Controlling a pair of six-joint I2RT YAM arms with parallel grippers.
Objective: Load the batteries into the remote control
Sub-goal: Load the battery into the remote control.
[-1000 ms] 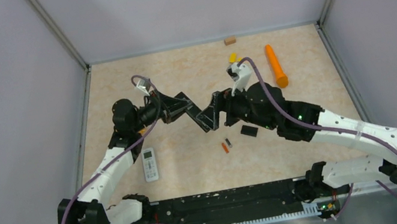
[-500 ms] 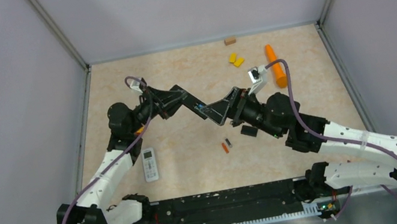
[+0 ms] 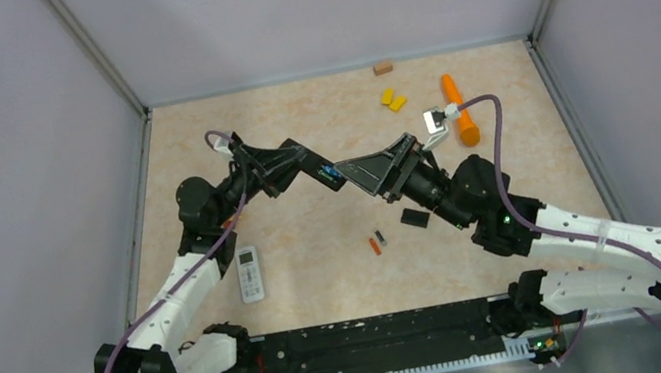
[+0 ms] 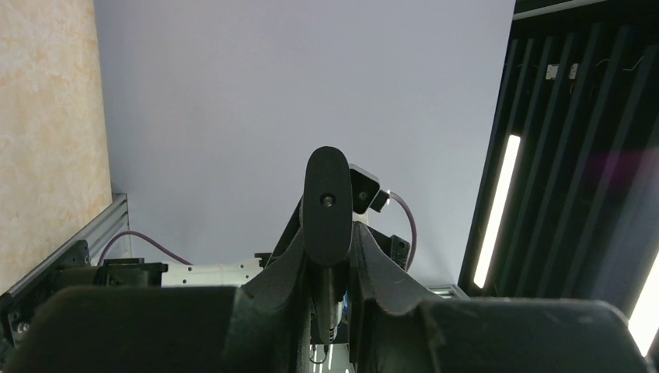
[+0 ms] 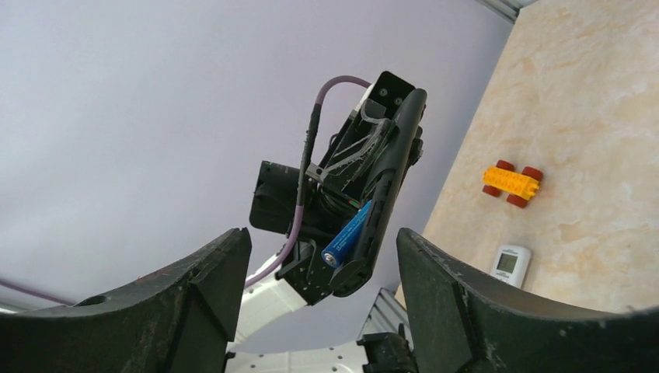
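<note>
Batteries first: the blue battery lies along the black remote, which the left gripper clamps edge-on and holds up off the table. A second ago the right gripper was pressed against that remote. Now it has drawn back a little and its fingers are spread wide with nothing between them. Both arms have also lifted toward the far side.

I read this as the blue cell handed over and seated, so one cell is in. From the right wrist view I cannot tell whether it is pushed fully home.

The orange-red battery and a dark battery lie side by side on the table, near a small black piece that may be the cover. I cannot find the fourth cell. My next job is probably sending the free right hand down for another one.
</note>
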